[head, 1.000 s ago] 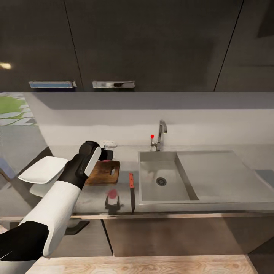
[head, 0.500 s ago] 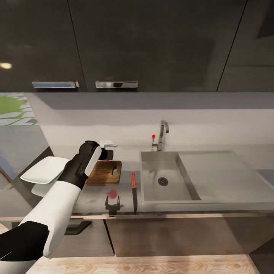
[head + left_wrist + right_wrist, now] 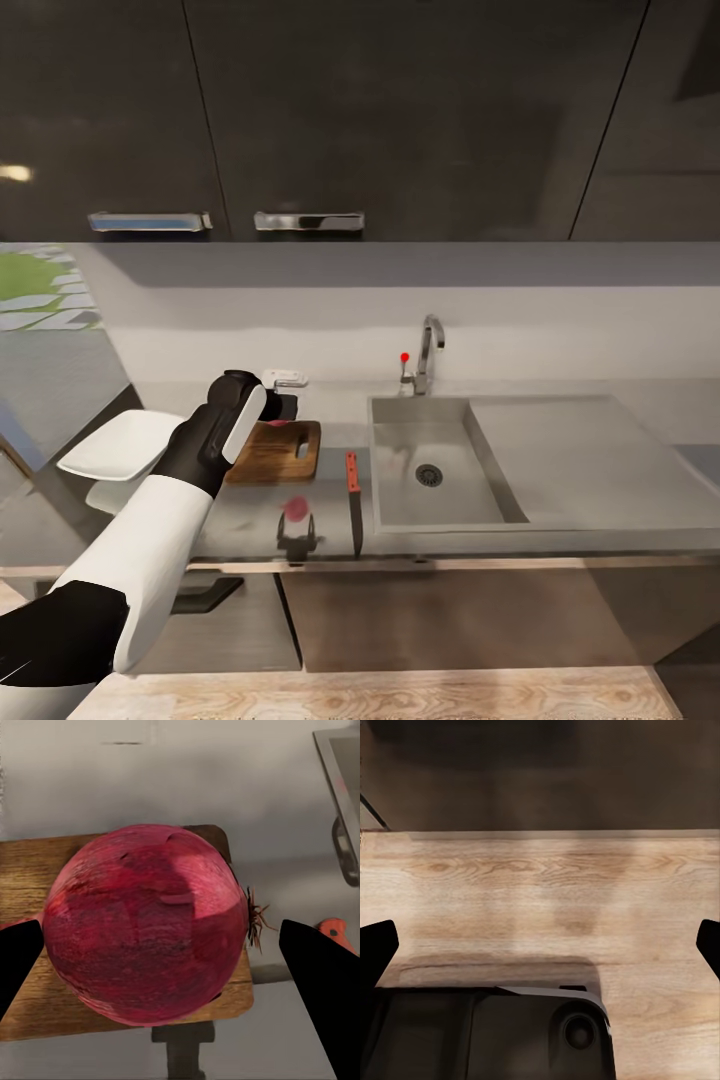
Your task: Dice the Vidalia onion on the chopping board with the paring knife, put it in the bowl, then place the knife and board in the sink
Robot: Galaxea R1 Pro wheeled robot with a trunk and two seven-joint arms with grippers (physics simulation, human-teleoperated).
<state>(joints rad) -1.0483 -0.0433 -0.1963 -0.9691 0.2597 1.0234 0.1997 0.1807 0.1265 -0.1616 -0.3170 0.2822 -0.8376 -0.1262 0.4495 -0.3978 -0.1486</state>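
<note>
the left gripper (image 3: 161, 952) is clenched around the vidalia onion (image 3: 146, 922), one dark finger at the ball's nine o'clock side and the other out at three o'clock in the left wrist view. in the head view the left gripper (image 3: 283, 406) hangs above the far edge of the chopping board (image 3: 275, 455), apart from it, not resting on the wood.

the right gripper (image 3: 540, 945) points down at a pale wooden floor (image 3: 555, 892) with its two fingertips wide apart at the frame's edges, so it is released and carries nothing.

the paring knife (image 3: 353, 490) lies on the countertop (image 3: 240, 510) just beside the board, at its four o'clock, blade toward the front edge, between the board and the sink (image 3: 425, 465). the bowl (image 3: 115, 445) sits well apart at the board's nine o'clock.

the main hazard, as i judge it, is the round shape. let go from a height, the onion could bounce and roll off the board, either toward the knife and basin at three o'clock or toward the counter's front lip at six o'clock. the three o'clock finger does not clearly touch the skin in the wrist view, so the hold may be looser than it looks; a quick swing could let the ball slip. lowering it near the board's far edge also leaves little wood behind it. a descent toward the board's middle and a slow release would cut these risks.
</note>
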